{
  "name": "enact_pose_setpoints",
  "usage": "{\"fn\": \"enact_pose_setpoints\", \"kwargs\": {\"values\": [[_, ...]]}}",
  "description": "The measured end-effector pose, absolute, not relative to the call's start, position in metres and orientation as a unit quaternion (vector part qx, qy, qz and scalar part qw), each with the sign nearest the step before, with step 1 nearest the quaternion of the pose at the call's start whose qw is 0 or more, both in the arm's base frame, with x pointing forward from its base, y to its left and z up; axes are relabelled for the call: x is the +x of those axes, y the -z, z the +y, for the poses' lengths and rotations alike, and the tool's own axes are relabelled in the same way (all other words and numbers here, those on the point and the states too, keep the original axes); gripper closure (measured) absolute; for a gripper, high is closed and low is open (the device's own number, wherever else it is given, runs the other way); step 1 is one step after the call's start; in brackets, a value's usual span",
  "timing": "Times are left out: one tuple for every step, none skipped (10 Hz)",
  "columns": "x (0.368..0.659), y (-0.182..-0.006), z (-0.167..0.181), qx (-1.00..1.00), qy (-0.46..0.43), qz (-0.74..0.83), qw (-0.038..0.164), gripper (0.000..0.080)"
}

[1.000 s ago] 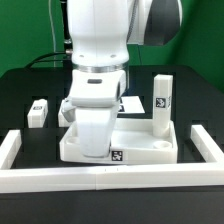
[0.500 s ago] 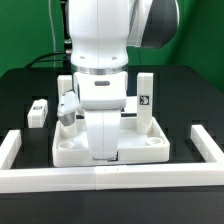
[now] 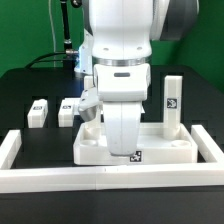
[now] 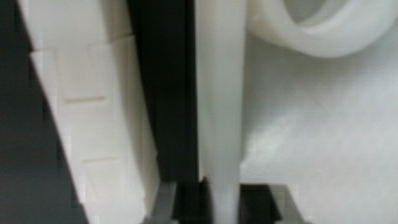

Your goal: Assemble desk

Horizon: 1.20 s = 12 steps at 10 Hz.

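Pinching the near rim of the white plastic tray-like tabletop (image 3: 185,148), parked against the long white border bar (image 3: 50,180) at the black table's (image 3: 25,90) near edge, the clenched two-finger gripper (image 3: 124,150) should slide slowly, sparing its 2 upright white square legs (image 3: 172,100).

The arm (image 3: 120,30) is cased in smooth, glossy white shells with rounded shapes, and a dark grey cap (image 3: 185,18) covers the joint at its upper end. A thin silver-and-black ring (image 3: 122,68) bands the wrist. Below it the white hand (image 3: 122,140) is blocky and narrows downward; its fingers (image 4: 169,205) look white.
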State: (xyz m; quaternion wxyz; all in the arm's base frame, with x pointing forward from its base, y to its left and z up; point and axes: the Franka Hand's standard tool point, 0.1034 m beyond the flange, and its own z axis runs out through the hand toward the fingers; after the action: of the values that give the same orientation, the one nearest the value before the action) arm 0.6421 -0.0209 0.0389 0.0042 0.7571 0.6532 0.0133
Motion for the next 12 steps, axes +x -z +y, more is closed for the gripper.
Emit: {"fn": "enact_pose_setpoints", "kwargs": {"values": [[0.637, -0.034, -0.021, 0.761, -0.010, 0.649, 0.001, 0.0736], [0.636, -0.030, -0.018, 0.770, -0.009, 0.638, -0.002, 0.0736], [0.636, -0.024, -0.013, 0.771, -0.009, 0.636, -0.004, 0.0736], [0.635, -0.020, -0.008, 0.770, -0.010, 0.637, -0.006, 0.0736], [0.635, -0.020, -0.007, 0.769, -0.010, 0.639, -0.005, 0.0736], [0.636, -0.020, -0.005, 0.763, -0.009, 0.647, 0.000, 0.0736], [0.639, -0.021, 0.001, 0.755, -0.011, 0.656, 0.006, 0.0736], [0.642, -0.024, 0.005, 0.746, -0.012, 0.666, 0.015, 0.0735], [0.643, -0.025, 0.005, 0.748, -0.007, 0.664, 0.022, 0.0735], [0.645, -0.027, 0.005, 0.745, -0.005, 0.666, 0.026, 0.0735], [0.649, -0.032, 0.003, 0.746, -0.006, 0.665, 0.026, 0.0735], [0.653, -0.038, -0.004, 0.749, -0.004, 0.662, 0.026, 0.0735]]}}
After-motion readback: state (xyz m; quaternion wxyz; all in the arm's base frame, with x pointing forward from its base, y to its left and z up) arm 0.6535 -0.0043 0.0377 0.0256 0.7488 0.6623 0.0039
